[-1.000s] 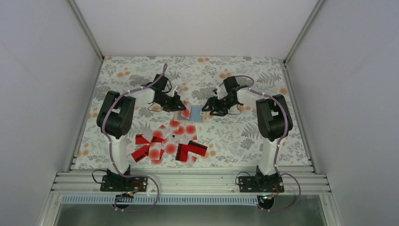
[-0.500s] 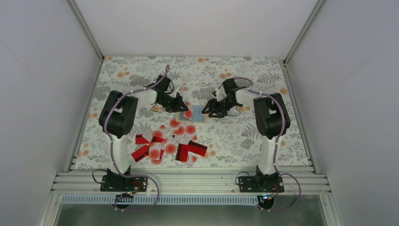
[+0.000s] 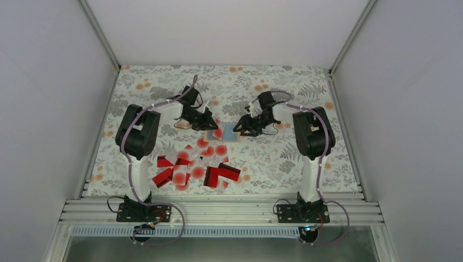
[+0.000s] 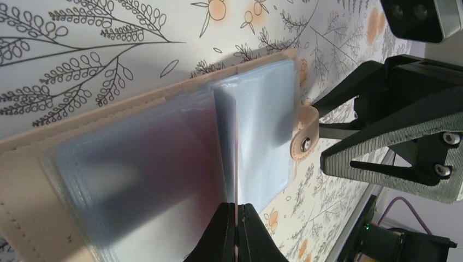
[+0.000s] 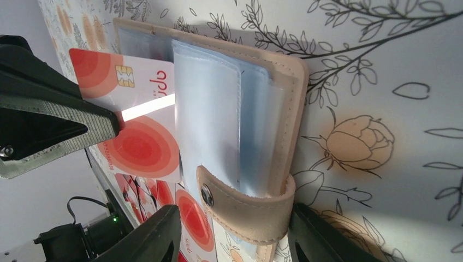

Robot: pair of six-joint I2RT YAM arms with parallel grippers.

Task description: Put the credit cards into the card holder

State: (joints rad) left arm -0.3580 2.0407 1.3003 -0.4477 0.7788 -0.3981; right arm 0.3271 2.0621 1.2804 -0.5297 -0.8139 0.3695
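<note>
Card holder [image 5: 296, 109] lies open just ahead of your left tool [image 4: 236, 215], which pinches credit card [image 5: 143, 143] edge-on at sleeve mouth; right tool [image 5: 235, 234], jaws apart, straddles holder's snap tab from opposite side

Two arms [image 3: 136, 136] | one holder [image 3: 228, 134] | about a dozen cards [image 3: 229, 172], overlapping, exact count unclear | one table [image 3: 267, 158]

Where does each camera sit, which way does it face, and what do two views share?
Top external: above and behind, facing down at the table; left arm, right arm whole.
Left wrist: looks past its left gripper, shut on a white card, at the card holder.
Right wrist: faces the opposite way, its right gripper flanking the strap.
Shared: both wrist views show the card holder.
</note>
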